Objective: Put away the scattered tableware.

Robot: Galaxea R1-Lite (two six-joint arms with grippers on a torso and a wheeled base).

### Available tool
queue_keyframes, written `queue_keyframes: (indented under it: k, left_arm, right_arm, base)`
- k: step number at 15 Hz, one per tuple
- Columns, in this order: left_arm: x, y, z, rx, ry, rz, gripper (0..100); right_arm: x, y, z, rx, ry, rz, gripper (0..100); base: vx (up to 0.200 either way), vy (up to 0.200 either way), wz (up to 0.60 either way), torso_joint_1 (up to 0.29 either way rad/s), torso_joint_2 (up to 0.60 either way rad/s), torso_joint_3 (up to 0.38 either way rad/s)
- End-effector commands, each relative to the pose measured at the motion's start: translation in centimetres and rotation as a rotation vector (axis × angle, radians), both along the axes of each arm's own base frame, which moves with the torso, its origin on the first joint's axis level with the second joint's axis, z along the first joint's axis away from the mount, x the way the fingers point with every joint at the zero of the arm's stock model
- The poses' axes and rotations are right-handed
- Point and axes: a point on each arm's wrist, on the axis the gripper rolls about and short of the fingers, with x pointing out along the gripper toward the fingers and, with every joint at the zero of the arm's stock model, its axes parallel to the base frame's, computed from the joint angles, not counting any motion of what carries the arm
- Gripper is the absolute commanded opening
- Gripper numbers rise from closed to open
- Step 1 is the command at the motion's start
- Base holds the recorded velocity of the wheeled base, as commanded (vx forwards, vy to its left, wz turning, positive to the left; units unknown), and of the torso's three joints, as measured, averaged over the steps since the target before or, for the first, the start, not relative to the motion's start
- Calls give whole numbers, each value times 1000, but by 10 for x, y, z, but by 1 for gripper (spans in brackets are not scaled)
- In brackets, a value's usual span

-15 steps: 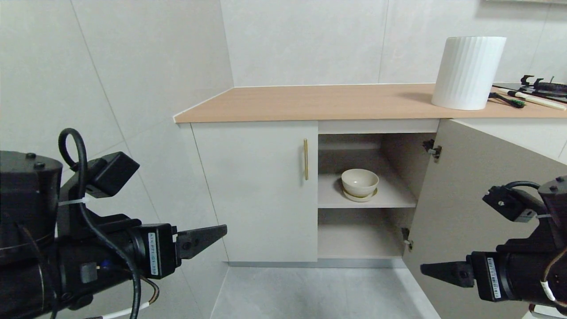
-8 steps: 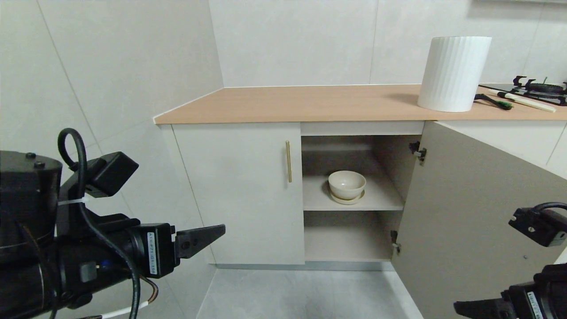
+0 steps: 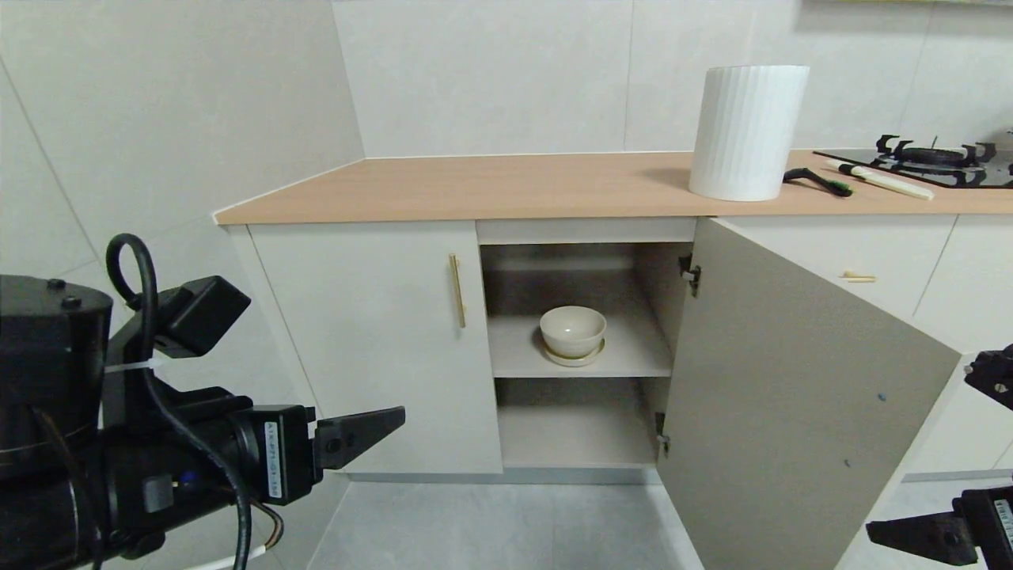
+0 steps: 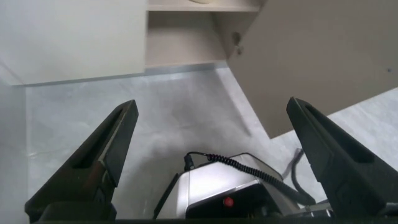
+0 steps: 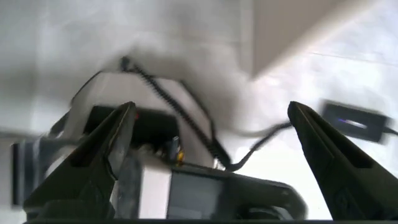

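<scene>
While the bowl (image 3: pixel 573 330) already stands on a small plate (image 3: pixel 554 359) near the middle of the upper shelf (image 3: pixel 633 360), behind the open cabinet door (image 3: pixel 791 396), some pieces are not yet put away. A black-handled utensil with a green tip (image 3: pixel 819 182) and a pale stick-like utensil (image 3: pixel 882 180) lie toward the right end of the worktop (image 3: pixel 491 186), between the white ribbed container (image 3: pixel 748 131) and the stove (image 3: pixel 934 154). What exactly they are is too small to tell.

The left gripper (image 3: pixel 380 419) hangs low, in front of the closed left door, and its jaws are spread wide with nothing between them. The right gripper (image 3: pixel 894 532) is also low, on the outer side of the open door, with jaws likewise apart and empty.

Probably the two utensils come next. They lie above and beyond the right jaws, and their long axes run nearly along the worktop's front edge, slightly slanted. The right arm is clearly nearer. It would have to rise past the door's edge, so this door is the main obstacle.
</scene>
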Motion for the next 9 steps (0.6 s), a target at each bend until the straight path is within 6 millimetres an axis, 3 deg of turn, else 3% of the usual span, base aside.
queue_keyframes:
  k: [1,4,9]
  left_arm:
    - [0,0,-1,3,5,1,100]
    - [0,0,-1,3,5,1,100]
    - [0,0,-2,4,9,-1,100]
  right_arm:
    - [-1,-13,15,-43,7,-92,100]
    - [3,-35,25,-118,-4,-241,100]
    - [26,-70,20,-202,9,-438,100]
  base:
    - [0,0,0,0,0,0]
    - [0,0,0,0,0,0]
    - [0,0,0,0,0,0]
